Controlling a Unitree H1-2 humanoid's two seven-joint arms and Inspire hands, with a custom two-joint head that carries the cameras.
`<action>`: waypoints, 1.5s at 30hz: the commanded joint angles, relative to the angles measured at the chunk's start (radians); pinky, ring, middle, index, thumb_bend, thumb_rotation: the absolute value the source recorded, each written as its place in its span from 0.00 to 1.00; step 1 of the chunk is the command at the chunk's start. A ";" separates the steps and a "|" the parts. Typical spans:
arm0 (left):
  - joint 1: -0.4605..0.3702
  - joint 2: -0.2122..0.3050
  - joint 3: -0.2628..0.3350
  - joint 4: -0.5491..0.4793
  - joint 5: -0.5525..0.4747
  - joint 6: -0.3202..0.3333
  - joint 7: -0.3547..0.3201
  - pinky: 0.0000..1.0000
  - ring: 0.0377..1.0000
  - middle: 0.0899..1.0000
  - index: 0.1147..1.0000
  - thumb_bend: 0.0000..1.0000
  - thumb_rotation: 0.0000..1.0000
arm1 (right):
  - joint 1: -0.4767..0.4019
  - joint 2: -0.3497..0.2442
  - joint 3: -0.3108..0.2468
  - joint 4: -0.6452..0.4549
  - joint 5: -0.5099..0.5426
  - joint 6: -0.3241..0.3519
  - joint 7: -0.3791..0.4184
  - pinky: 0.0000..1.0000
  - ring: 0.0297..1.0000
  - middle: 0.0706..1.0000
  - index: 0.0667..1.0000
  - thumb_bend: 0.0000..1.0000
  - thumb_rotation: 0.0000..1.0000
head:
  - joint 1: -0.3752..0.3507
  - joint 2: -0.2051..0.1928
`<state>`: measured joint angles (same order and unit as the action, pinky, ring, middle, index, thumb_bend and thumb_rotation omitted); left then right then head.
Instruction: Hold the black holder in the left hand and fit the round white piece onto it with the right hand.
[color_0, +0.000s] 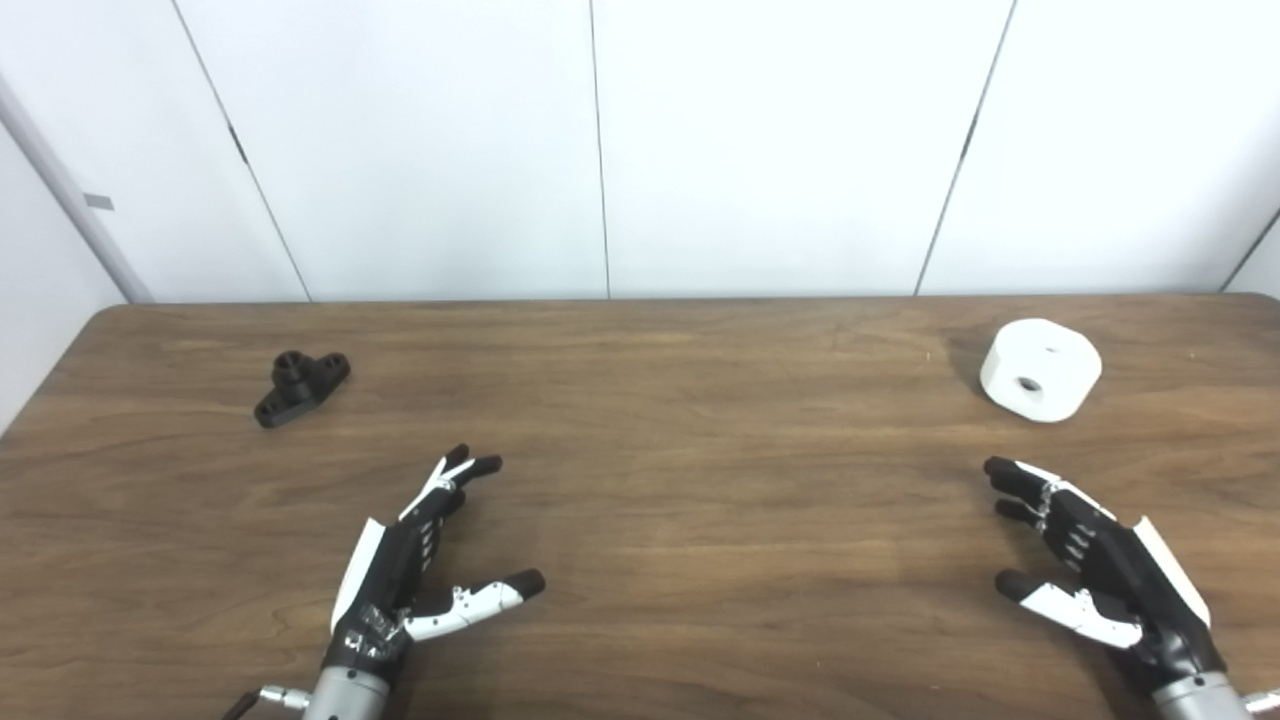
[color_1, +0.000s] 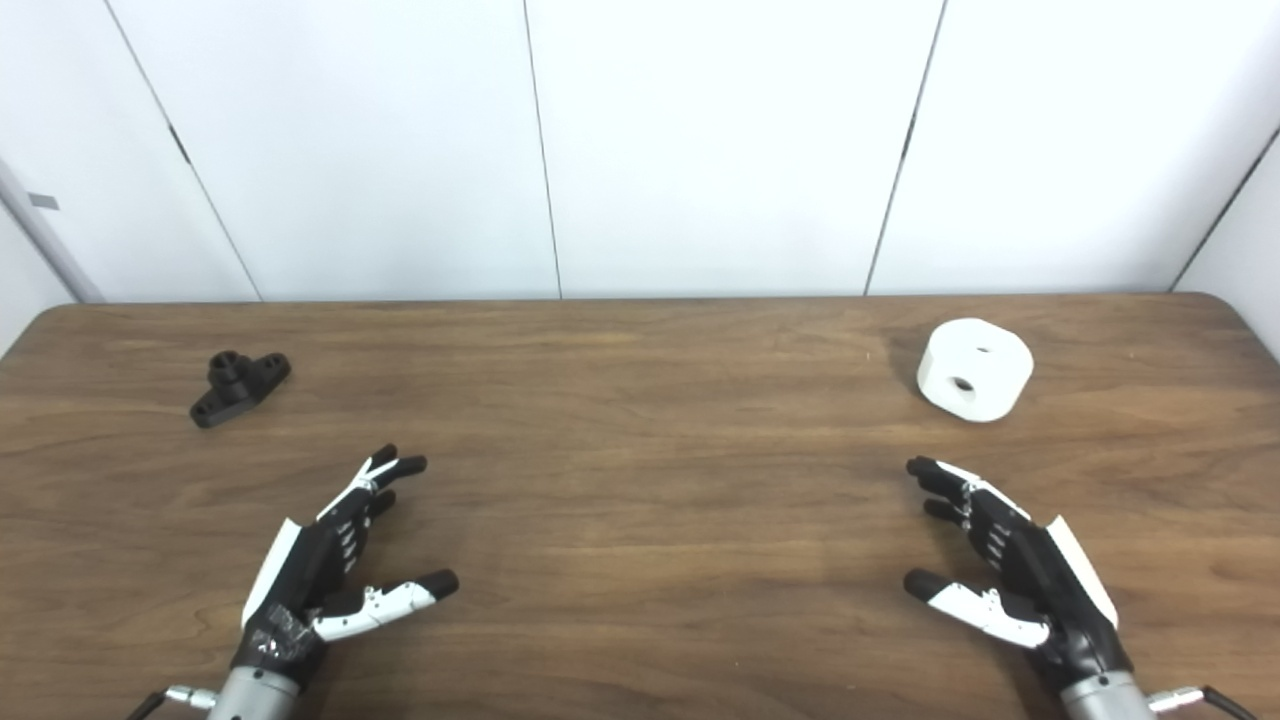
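The black holder (color_0: 300, 386) lies on the wooden table (color_0: 680, 430) at the far left, a short post on a flat base with two lugs. The round white piece (color_0: 1040, 369) sits at the far right, with a hole in its side facing me. My left hand (color_0: 415, 570) is open and empty near the front edge, well short of the holder and to its right. My right hand (color_0: 1090, 565) is open and empty near the front right, below the white piece and apart from it.
White wall panels (color_0: 600, 150) stand right behind the table's far edge. The table's right corner shows in the right eye view (color_1: 1240, 310).
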<state>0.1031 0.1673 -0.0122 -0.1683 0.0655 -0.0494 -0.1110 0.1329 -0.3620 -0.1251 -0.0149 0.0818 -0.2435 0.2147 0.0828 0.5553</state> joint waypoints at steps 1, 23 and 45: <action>-0.005 0.005 -0.006 0.000 -0.003 0.014 -0.007 0.94 0.99 1.00 0.83 0.90 0.21 | 0.025 0.008 0.000 0.040 0.006 -0.001 -0.004 0.84 0.89 0.87 0.77 0.89 0.50 | 0.000 0.001; 0.006 -0.056 0.047 -0.086 0.230 -0.036 0.171 0.95 0.99 0.99 0.70 0.78 0.11 | 0.027 0.010 0.003 0.041 -0.004 -0.004 -0.004 0.85 0.89 0.88 0.78 0.90 0.52 | -0.006 -0.005; -0.134 0.072 0.315 -0.484 0.362 0.323 0.160 1.00 1.00 1.00 0.67 0.87 0.20 | 0.022 -0.007 -0.008 0.072 0.007 -0.005 0.006 0.86 0.89 0.88 0.78 0.91 0.51 | 0.076 -0.017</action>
<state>0.0009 0.1979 0.2838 -0.6133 0.4070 0.2621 0.0533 0.1271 -0.3672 -0.1323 0.0002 0.0816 -0.2461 0.2188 0.1579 0.5369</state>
